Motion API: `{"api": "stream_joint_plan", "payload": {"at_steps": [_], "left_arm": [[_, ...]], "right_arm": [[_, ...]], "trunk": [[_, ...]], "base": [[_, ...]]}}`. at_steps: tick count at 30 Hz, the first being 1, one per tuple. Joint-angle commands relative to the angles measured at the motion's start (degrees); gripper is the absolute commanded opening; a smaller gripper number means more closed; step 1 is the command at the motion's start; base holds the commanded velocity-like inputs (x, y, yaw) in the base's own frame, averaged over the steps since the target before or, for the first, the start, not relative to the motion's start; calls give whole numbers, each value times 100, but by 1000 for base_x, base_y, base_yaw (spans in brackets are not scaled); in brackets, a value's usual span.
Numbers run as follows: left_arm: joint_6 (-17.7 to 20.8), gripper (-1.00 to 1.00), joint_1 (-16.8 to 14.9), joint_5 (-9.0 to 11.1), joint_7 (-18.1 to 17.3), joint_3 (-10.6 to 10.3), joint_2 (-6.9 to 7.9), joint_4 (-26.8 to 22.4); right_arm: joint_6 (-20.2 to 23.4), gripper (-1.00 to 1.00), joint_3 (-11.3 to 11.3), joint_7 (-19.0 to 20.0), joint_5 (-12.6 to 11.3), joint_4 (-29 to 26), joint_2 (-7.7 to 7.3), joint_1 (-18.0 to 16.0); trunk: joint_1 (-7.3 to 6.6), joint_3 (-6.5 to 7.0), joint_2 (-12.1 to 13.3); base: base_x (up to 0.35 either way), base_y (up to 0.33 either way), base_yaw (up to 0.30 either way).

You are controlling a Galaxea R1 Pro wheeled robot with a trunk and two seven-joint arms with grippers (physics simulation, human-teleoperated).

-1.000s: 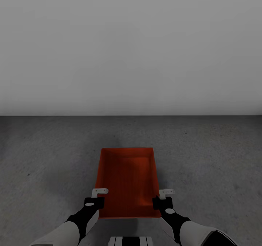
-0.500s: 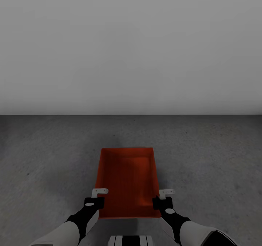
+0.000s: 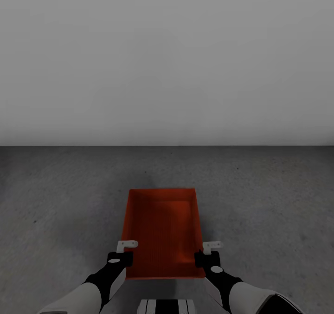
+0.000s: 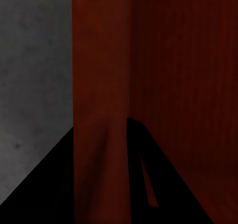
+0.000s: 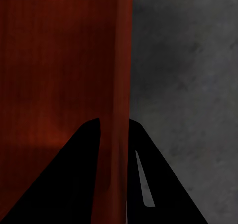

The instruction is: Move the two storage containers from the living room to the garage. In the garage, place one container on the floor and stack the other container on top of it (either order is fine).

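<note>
Bin held at both sides

While clamped on its long walls by the left gripper and right gripper, one orange-red bin sits lower centre of the frame, over grey concrete floor, white wall behind

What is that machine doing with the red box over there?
A two-armed robot is carrying one orange-red, open-top rectangular storage bin in front of itself. Its left claw is clamped on the bin's left wall and its right claw on the right wall; the wrist cameras show each wall pinched between two fingers. Below is a dark grey, mottled concrete floor, with a plain white wall ahead. Whether the bin touches the floor cannot be told.
</note>
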Motion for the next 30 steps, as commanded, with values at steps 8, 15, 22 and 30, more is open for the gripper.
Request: {"api": "stream_joint_plan", "payload": {"at_steps": [8,15,22,30], "left_arm": [[22,-100,-5,367,18,328,-92,-314],[22,-100,-4,367,15,328,-92,-314],[22,-100,-5,367,9,328,-92,-308],[62,-100,-5,367,1,328,-92,-314]], "right_arm": [[-48,-100,-32,-42,-178,25,1,-1],[-48,-100,-32,-42,-178,25,1,-1],[-48,-100,-32,-5,-178,25,-7,-1],[-48,-100,-32,10,-178,25,-8,-1]], "trunk": [[0,-4,-3],[0,-4,-3],[0,-4,-3],[0,-4,-3]], "base": [[0,0,0],[0,0,0],[0,0,0],[0,0,0]]}}
